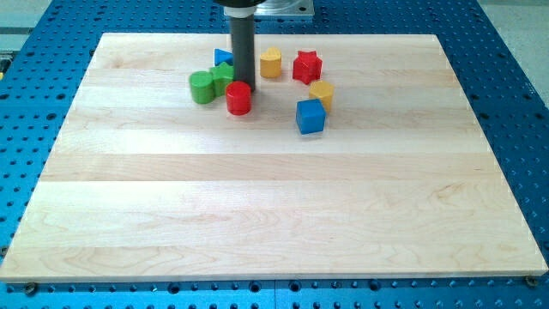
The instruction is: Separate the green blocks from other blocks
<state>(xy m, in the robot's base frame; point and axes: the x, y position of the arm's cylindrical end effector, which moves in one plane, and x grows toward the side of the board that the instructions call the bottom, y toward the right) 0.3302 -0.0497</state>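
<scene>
My tip [244, 81] stands at the view's top centre, just above the red cylinder [238, 99] and right beside the green star-like block [225, 76]. A green cylinder [202, 87] touches that green block on its left. A blue triangular block [223, 57] sits just behind the greens, partly hidden by the rod. To the right lie a yellow block [271, 63], a red star [306, 67], a second yellow block [322, 93] and a blue cube [310, 116].
The wooden board [274, 206] lies on a blue perforated table [515, 51]. All blocks cluster near the board's top edge. The arm's mount [262, 7] shows at the view's top.
</scene>
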